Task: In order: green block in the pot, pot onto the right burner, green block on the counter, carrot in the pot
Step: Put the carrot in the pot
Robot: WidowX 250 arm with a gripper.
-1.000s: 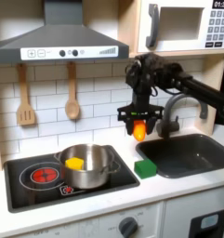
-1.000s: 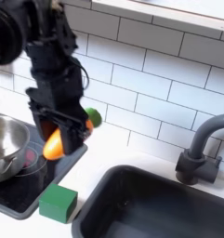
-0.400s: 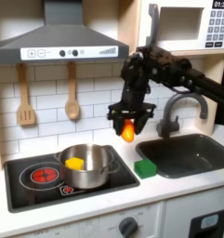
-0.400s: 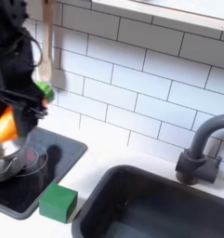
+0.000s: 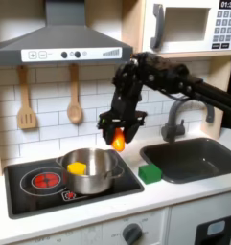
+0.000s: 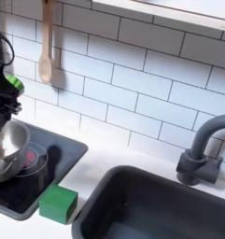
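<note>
In the first exterior view my gripper hangs above the right rim of the pot, shut on the orange carrot, which points down. The steel pot stands on the black cooktop over the right burner and hides most of it; a yellow chunk lies inside. The green block rests on the pale counter between cooktop and sink. In the second exterior view the pot is at the left edge, the carrot's green end shows above it, and the green block lies on the counter.
The left burner shows red rings. A dark sink with a faucet sits to the first exterior view's right. A wooden spoon and spatula hang on the tiled wall. A range hood overhangs the cooktop.
My gripper has carried the carrot leftward in the first exterior view, from beside the sink to over the pot's right rim. Pot and green block have stayed put.
</note>
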